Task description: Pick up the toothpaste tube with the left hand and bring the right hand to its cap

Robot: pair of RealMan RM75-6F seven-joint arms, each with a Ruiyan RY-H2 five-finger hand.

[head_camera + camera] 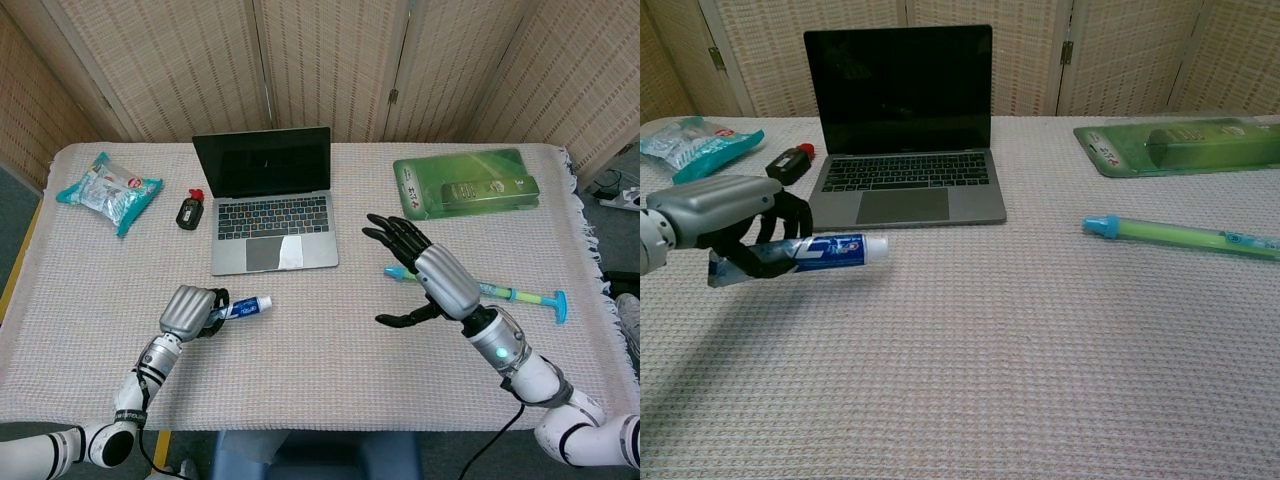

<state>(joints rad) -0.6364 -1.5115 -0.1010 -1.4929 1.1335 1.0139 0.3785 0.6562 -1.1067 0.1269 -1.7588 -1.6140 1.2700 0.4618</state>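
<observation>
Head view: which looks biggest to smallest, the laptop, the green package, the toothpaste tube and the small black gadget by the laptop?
1. laptop
2. green package
3. toothpaste tube, partly hidden in the left hand
4. black gadget

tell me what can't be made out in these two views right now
- Rear end of the toothpaste tube: head view, covered by the left hand.
- Whether the tube touches the table: chest view, unclear.
- Right hand: out of frame in the chest view.
- Print on the green package: head view, too small.
- Laptop screen: dark in both views.
</observation>
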